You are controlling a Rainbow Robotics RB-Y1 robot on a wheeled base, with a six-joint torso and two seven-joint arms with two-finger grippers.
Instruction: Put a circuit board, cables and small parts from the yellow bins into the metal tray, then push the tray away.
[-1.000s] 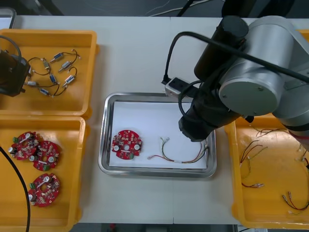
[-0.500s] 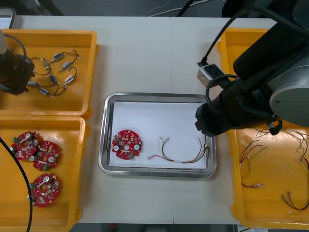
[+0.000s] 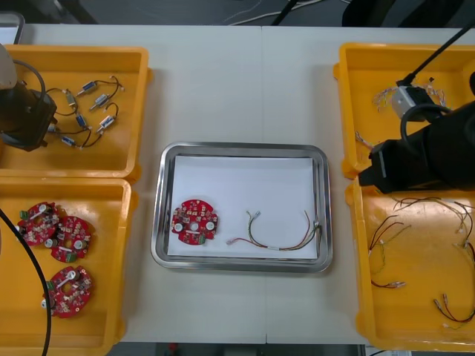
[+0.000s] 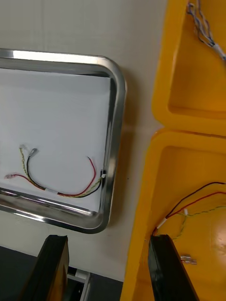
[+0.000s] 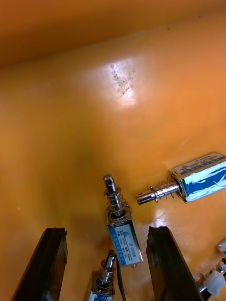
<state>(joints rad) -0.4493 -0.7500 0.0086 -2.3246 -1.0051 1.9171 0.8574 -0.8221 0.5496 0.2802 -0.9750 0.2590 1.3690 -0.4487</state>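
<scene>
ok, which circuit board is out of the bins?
The round red circuit board in the metal tray; the other three lie in a left yellow bin.

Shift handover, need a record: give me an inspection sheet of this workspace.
Surface: light table, metal tray at its middle, yellow bins at both sides.
Job's things: one circuit board and one red and yellow cable lie in the tray; small metal parts in the far left bin.
Clutter: nothing seen.
Hands: left hand open, over the small metal parts; right hand open, above the gap between tray and near right bin.
Cables: loose cables in both right bins.
Surroundings: dark floor beyond the table's far edge.
</scene>
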